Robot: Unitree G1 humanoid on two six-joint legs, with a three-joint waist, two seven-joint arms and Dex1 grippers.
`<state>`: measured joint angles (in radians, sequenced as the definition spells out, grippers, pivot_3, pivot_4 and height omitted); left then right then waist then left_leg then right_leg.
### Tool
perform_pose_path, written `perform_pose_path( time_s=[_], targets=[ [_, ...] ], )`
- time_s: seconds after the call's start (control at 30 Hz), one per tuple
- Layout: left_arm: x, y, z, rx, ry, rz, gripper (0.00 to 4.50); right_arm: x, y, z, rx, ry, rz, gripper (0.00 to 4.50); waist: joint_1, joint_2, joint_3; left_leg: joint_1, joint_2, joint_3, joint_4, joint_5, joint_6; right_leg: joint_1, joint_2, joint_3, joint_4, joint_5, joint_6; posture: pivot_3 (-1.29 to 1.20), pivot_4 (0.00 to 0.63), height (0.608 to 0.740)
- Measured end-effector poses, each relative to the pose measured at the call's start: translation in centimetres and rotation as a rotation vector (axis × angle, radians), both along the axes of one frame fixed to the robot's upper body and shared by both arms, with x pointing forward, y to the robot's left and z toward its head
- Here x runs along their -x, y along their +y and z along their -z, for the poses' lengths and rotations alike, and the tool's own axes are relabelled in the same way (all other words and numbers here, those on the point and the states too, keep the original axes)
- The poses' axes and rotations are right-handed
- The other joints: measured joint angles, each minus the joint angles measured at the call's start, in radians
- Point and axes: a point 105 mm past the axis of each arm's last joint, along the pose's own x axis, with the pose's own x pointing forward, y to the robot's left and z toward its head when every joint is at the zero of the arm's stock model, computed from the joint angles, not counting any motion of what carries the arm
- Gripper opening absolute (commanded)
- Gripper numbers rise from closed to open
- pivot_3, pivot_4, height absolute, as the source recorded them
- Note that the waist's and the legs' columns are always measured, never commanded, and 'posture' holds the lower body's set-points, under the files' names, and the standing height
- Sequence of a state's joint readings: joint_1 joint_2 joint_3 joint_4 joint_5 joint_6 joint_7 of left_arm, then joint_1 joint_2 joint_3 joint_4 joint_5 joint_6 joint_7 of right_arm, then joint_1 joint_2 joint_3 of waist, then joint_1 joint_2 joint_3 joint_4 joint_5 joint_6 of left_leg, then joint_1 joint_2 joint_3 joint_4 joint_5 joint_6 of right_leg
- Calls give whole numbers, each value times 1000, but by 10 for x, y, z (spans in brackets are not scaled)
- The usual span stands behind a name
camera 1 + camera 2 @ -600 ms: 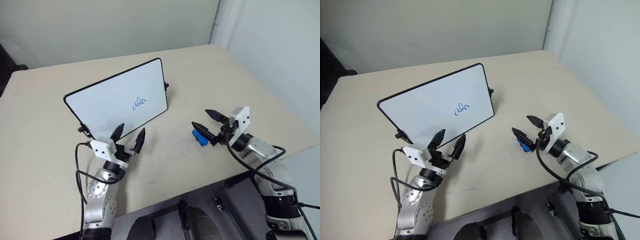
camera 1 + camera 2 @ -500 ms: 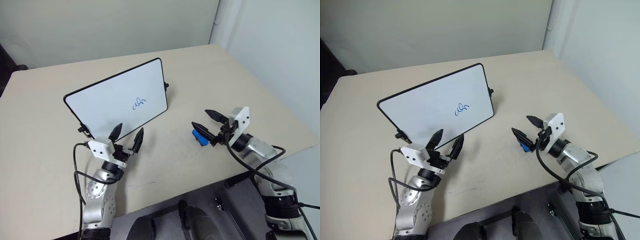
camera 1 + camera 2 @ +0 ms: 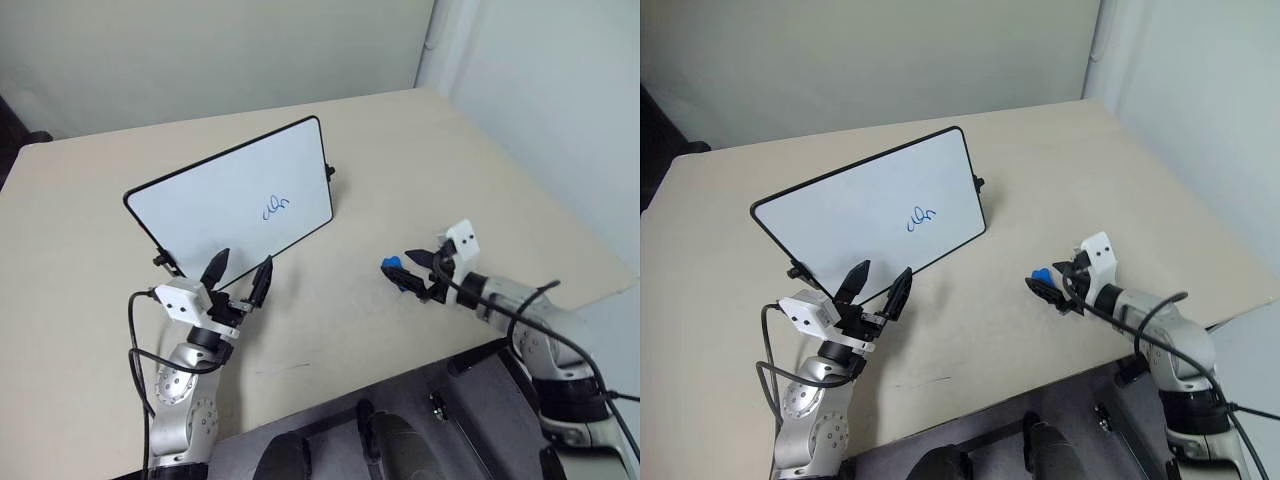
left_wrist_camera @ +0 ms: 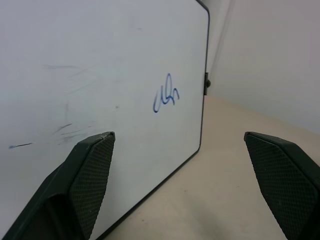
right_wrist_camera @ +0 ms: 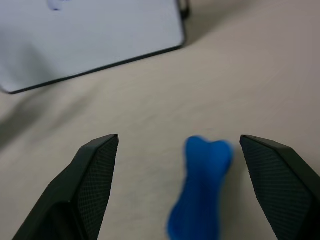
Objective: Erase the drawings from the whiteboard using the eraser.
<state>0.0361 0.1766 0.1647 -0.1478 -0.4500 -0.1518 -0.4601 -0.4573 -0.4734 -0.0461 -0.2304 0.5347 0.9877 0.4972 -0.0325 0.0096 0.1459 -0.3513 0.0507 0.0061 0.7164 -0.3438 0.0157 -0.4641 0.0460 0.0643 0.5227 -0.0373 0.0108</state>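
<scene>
Right gripper (image 5: 175,190) is spread wide with the blue eraser (image 5: 200,187) on the table between its fingers, apparently untouched. Let's center it before squeezing. Left gripper (image 4: 190,185) is open too; the whiteboard (image 3: 230,200) stands at 10 o'clock of the eraser.

Count, one moment:
- 1 table (image 3: 420,150), beige top.
- 1 whiteboard (image 3: 210,205), black frame, standing on the table.
- 1 drawing (image 3: 276,206), a single blue scribble on the board. A few faint grey smudges (image 4: 65,127) also show on the board's surface close up; too faint to count exactly.
- 1 eraser (image 5: 200,185), blue, lying on the table.
- 2 grippers: left gripper (image 3: 238,280), right gripper (image 3: 412,276).
- 2 black fingers on each, so 4 fingers total; each pair stands spread apart.
- 2 white mounts, one per gripper.
- Small black feet on the board: 2 visible, one at each end.
</scene>
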Motion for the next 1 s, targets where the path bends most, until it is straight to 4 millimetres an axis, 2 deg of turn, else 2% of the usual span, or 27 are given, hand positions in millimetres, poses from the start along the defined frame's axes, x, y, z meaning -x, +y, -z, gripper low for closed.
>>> perform_pose_path(
  time_s=[0.1,0.27,0.67,0.87,1.0],
  targets=[
    [0,-1,0,0,-2,4,4500,-7,-6,-2,27,70,50,4111,1,0,0,0,0,0,0,0,0,0,0,-2,0,0,0,0,150,740],
    [0,-11,1,11,-1,42,4500,-6,-10,14,102,235,83,4111,6,0,0,-2,-1,1,0,0,1,-2,0,-5,0,-1,1,0,150,740],
    [0,-20,4,26,7,57,4500,-1,-1,22,214,297,23,4111,6,0,0,-2,-2,1,0,-1,2,-3,0,-5,0,-2,1,0,150,740],
    [3,-21,7,28,17,47,4500,1,-1,25,258,300,3,2152,6,0,0,-2,-2,1,0,-1,2,-3,0,-5,0,-2,1,0,150,740],
    [4,-21,7,37,19,42,4500,2,0,27,274,297,-15,2152,6,0,0,-2,-2,1,0,-1,2,-3,1,-5,0,-2,1,0,150,740]
  ],
)
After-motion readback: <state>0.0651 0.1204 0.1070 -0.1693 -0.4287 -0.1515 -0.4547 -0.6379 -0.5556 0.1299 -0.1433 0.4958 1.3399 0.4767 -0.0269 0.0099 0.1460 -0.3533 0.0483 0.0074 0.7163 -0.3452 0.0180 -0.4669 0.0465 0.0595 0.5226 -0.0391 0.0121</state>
